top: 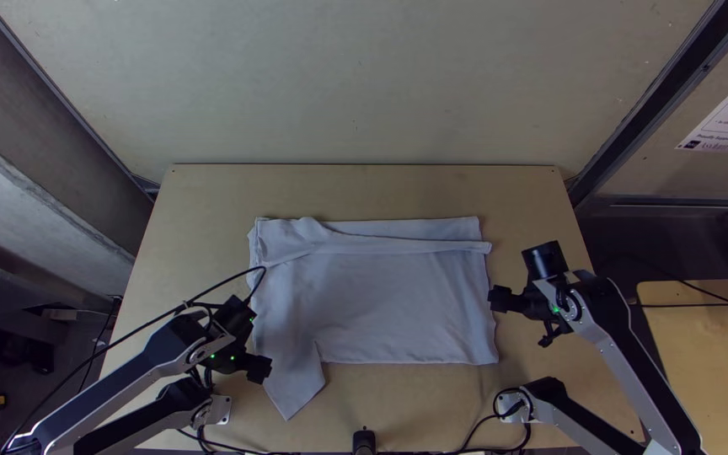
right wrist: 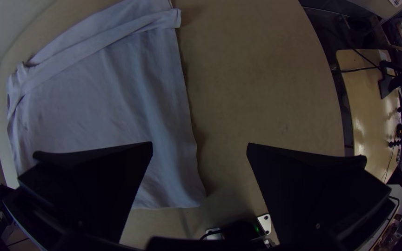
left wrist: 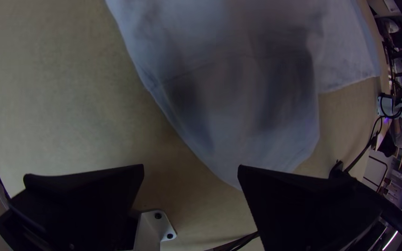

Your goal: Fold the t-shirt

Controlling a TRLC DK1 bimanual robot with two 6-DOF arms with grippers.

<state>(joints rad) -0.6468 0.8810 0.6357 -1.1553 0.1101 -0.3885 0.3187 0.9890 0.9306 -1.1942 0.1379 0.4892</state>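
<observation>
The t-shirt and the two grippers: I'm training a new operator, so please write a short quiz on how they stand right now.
1. True or false: the left gripper and the right gripper both stand open.
2. Multiple choice: which way does the pointed flap of the t-shirt stick out?
A) toward the far edge of the table
B) toward the near edge of the table
C) toward the base of the right arm
3. Fill in the blank: in the top view, a narrow strip of cloth runs across the t-shirt close to its ____ side (near or far).

Key: 1 true; 2 B; 3 far.
</observation>
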